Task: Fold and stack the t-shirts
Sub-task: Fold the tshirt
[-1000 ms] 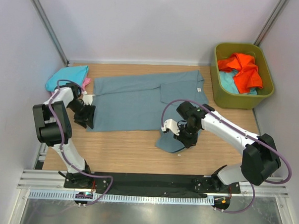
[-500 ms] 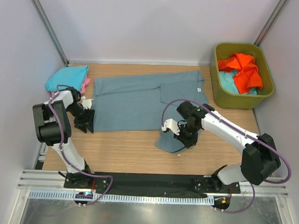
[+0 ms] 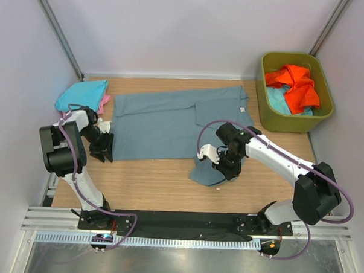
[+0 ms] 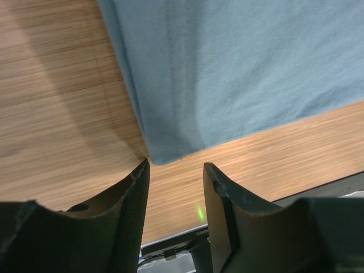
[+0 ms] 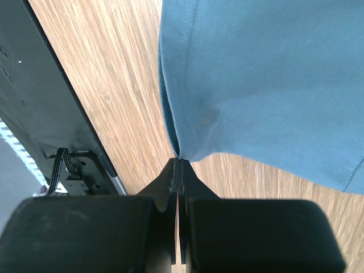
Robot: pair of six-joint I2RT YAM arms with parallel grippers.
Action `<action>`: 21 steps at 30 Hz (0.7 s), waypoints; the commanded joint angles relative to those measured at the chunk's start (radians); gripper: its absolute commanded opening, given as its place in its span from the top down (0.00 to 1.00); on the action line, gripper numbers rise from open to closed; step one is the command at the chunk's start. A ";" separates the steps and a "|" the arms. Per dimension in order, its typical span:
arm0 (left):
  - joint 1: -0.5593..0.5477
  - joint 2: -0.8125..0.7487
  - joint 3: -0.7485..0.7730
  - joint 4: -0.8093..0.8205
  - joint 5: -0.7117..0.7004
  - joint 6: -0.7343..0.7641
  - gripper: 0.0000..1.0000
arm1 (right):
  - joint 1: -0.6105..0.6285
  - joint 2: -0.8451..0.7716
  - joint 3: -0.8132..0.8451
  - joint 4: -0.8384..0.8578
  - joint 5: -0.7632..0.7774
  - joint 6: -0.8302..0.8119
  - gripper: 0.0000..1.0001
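Grey-blue tee [image 3: 164,123], wht label [image 3: 242,109], print unclear

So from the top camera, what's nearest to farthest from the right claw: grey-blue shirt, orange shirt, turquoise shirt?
1. The grey-blue shirt: the right gripper pinches its near corner, mid-table.
2. The orange shirt: in the green tub, far right.
3. The turquoise shirt: far left corner.

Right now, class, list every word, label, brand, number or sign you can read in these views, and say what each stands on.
None can be read.
The small white label on the grey-blue t-shirt: too small to make out.
No writing shows on the green tub.
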 commanded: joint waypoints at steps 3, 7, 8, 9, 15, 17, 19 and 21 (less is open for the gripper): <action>0.028 0.002 0.030 0.077 -0.063 -0.021 0.56 | -0.005 0.013 0.018 0.015 0.001 0.005 0.99; 0.030 0.036 0.041 0.088 -0.042 -0.047 0.54 | -0.007 0.014 0.016 0.016 -0.001 0.007 0.99; 0.030 0.045 0.052 0.083 -0.030 -0.050 0.54 | -0.007 0.014 0.015 0.015 -0.001 0.007 0.99; 0.030 0.053 0.056 0.082 -0.023 -0.055 0.55 | -0.007 0.014 0.015 0.015 -0.001 0.007 0.99; 0.028 0.074 0.061 0.091 -0.006 -0.059 0.58 | -0.011 0.013 0.007 0.018 0.006 0.007 0.99; 0.028 0.085 0.068 0.086 -0.002 -0.062 0.59 | -0.014 0.013 0.004 0.019 0.004 0.007 0.99; 0.022 0.097 0.084 0.085 0.006 -0.064 0.60 | -0.014 0.011 0.002 0.021 0.004 0.008 0.99; 0.019 0.102 0.096 0.079 0.007 -0.062 0.60 | -0.016 0.011 0.002 0.021 0.004 0.008 0.99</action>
